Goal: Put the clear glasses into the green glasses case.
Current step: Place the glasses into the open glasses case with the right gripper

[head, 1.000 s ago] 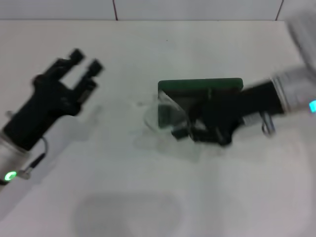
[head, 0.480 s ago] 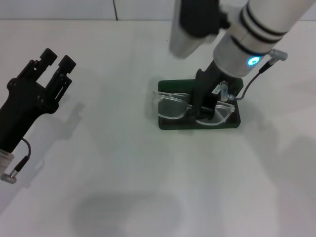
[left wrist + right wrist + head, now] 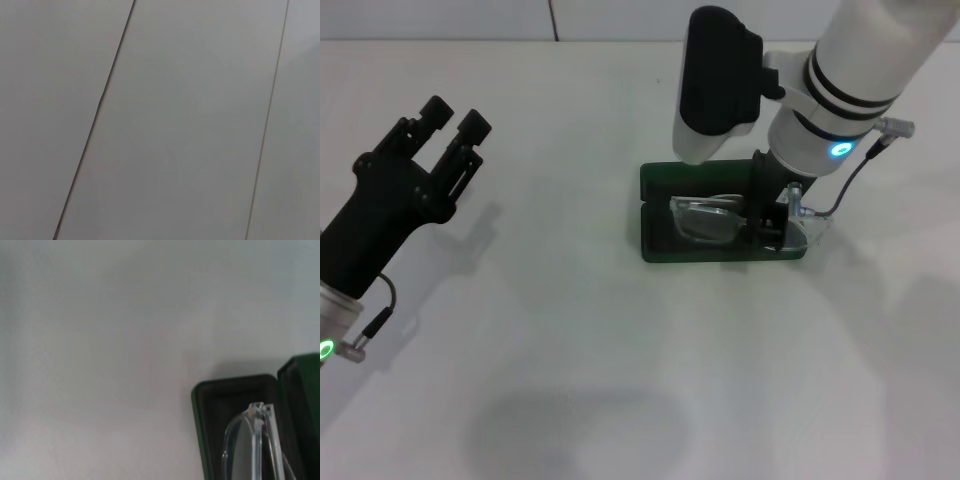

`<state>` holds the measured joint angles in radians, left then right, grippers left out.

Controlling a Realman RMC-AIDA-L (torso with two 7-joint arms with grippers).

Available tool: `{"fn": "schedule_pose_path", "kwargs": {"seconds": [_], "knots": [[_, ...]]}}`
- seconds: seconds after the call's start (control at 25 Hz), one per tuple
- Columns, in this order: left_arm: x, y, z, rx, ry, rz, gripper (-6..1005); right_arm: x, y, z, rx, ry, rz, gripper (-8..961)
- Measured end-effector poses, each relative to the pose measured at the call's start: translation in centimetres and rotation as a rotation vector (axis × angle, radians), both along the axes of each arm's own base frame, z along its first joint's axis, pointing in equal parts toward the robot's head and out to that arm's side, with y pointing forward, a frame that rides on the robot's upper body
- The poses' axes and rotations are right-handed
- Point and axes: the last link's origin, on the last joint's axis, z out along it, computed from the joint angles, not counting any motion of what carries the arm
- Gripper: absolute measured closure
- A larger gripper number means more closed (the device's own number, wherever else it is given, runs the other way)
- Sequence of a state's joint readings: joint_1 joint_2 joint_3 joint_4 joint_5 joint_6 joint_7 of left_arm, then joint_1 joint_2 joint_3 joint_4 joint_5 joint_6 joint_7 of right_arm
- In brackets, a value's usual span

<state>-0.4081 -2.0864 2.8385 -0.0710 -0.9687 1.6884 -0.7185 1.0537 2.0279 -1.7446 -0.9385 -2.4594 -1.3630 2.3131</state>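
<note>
The green glasses case (image 3: pixel 656 215) lies open in the middle of the white table, its lid lying flat behind. The clear glasses (image 3: pixel 708 220) rest tilted in its tray, and one end sticks out past the case's right edge. My right gripper (image 3: pixel 769 218) reaches down into the right half of the case and is shut on the glasses. In the right wrist view, the case's rim (image 3: pixel 227 387) and one clear lens (image 3: pixel 245 440) show close up. My left gripper (image 3: pixel 457 115) hovers open and empty far to the left.
The white tabletop (image 3: pixel 620 380) surrounds the case, with a tiled wall seam (image 3: pixel 553 20) at the back. My right arm's white forearm (image 3: pixel 860 60) and its black wrist camera block (image 3: pixel 715 75) hang above the case's rear. The left wrist view shows only grey panels (image 3: pixel 175 125).
My right gripper has shifted right and lower over the case, carrying the glasses, so their left lens now sits inside the tray. The left gripper drifted left, then slightly back right.
</note>
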Motion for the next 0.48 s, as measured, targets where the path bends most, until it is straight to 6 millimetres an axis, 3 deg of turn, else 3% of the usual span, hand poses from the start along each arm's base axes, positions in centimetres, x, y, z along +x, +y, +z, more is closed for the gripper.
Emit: {"fn": "schedule_pose_path", "kwargs": {"seconds": [0.48], "knots": [[0.38, 0.26, -0.67, -0.021, 0.001, -0.001, 454, -0.13, -0.52, -0.7, 0.004, -0.076, 0.112, 765]]}}
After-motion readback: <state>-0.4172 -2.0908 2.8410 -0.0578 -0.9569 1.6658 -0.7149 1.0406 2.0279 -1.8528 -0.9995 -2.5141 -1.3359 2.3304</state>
